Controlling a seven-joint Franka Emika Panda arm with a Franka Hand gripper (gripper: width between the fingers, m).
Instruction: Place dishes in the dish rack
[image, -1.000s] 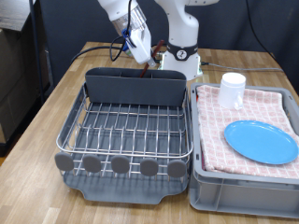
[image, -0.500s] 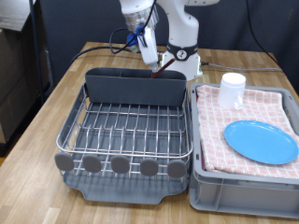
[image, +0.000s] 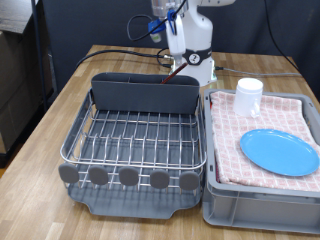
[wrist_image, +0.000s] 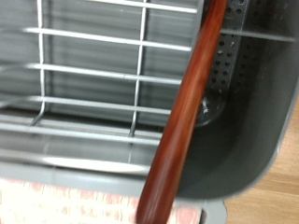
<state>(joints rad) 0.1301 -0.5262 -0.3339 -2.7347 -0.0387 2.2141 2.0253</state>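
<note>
Above the far wall of the utensil bin (image: 146, 92), near the exterior view's top, the gripper (image: 174, 40) hangs in front of the robot's white base (image: 196, 50). Its fingers blend into the white arm and blue cabling behind them, so I cannot tell whether they are open or closed, and no fingertip shows in the wrist view either. Just below the gripper a thin dark-brown stick, the wooden spoon (image: 170, 70), slants down toward the bin; only a short stretch of it is visible there, and its lower end is hidden behind the bin's wall. In the wrist view the spoon (wrist_image: 179, 119) fills the frame as a long reddish-brown handle running diagonally, blurred and cut off at both ends, so its bowl cannot be seen. Behind it lie the perforated grey inside of the bin (wrist_image: 238, 93) and the silver wires of the dish rack (wrist_image: 84, 75), with a strip of red-checked cloth (wrist_image: 56, 201) at one edge.

The dish rack (image: 140, 140) sits on the wooden table (image: 50, 110) at the exterior view's left, its wire bed holding no dishes, grey discs (image: 128, 177) lined along its near edge. Just beside it, to the exterior view's right, the grey crate (image: 215, 195) carries the checked cloth (image: 250, 135). The white cup (image: 248, 95) stands upside down at the cloth's far corner, and the light-blue plate (image: 279, 151) lies flat nearer the camera, apart from the cup; the crate's right side is cut off by the frame.
</note>
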